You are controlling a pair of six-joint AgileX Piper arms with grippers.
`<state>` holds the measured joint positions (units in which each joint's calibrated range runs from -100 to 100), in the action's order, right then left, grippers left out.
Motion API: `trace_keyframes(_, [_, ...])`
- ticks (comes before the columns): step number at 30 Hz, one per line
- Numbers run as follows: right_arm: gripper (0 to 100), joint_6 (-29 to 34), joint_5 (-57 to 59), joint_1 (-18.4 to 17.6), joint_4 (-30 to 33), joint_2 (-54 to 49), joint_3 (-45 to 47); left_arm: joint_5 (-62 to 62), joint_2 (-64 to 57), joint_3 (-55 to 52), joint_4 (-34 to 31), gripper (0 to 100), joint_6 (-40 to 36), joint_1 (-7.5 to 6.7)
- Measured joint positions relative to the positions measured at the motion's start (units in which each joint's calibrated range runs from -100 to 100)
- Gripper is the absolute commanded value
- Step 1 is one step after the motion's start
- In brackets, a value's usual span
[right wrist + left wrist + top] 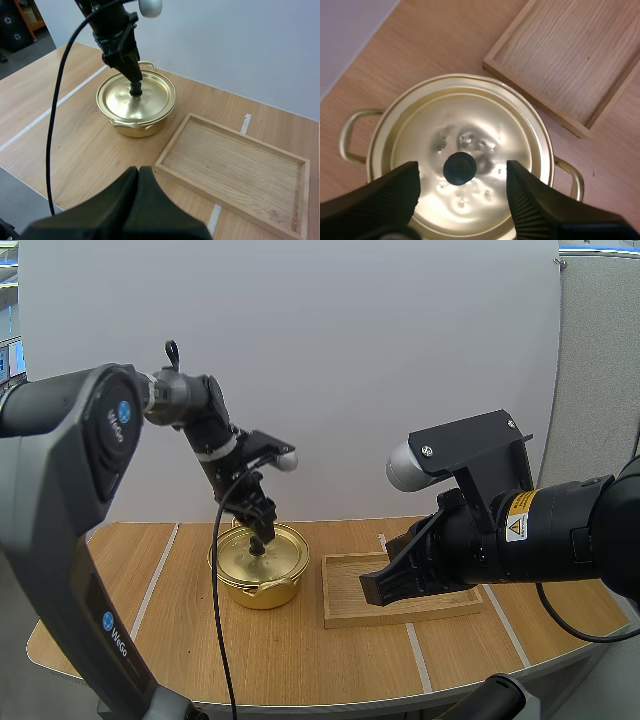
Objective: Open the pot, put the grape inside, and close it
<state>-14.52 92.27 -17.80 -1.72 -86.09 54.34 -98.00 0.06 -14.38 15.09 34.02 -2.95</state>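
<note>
The pot (258,565) is set upright on the wooden table (300,660), left of centre, with its lid (420,130) seated flat on it. Both are of thin, shiny, gold-coloured metal. The lid is round and shallowly domed, its surface lightly dented around a small, round black knob (459,168) that points straight up at its centre. Two thin loop handles are fixed to opposite sides of the round body, and the line through them runs roughly from the table's near edge toward its far edge.

The left gripper (262,532) is held pointing down over the lid. Its ribbed black fingers (395,192) are spread wide, one on each side of the knob and clear of it.

A shallow, rectangular tray (235,170) of pale, grained wood with a low raised rim is laid just right of the pot, apart from it, with its long axis across the table.

The right gripper (139,172) is held near the tray's near-left corner, its fingers pressed together into one dark wedge with nothing between them.
</note>
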Motion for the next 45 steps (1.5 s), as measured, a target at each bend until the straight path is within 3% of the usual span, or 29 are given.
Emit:
trace_keyframes(26, [0, 0.0, -0.2, 0.0, 0.0, 0.0, 0.0, -1.9, -32.3, 2.9, -0.1, 80, -6.4, 0.0])
trace_keyframes(31, [0, 0.0, -0.2, 0.0, 0.0, 0.0, 0.0, -1.9, -39.2, 2.9, -0.3, 69, -8.1, 0.0])
trace_keyframes(33, [0, 0.0, -0.2, 0.0, 0.0, 0.0, 0.0, -1.9, -42.8, 3.0, -0.4, 58, -9.1, 0.0])
trace_keyframes(39, [0, 0.0, -0.2, 0.0, 0.0, 0.0, 0.0, -1.9, -50.7, 3.0, -1.3, 21, -11.1, 0.0])
trace_keyframes(41, [0, 0.0, -0.2, 0.0, 0.0, 0.0, 0.0, -2.0, -52.4, 2.9, -1.4, 2, -11.5, 0.0])
trace_keyframes(45, [0, 0.0, -0.2, 0.0, 0.0, 0.0, 0.0, -2.0, -58.3, 0.0, -1.6, 0, -11.7, 0.0])
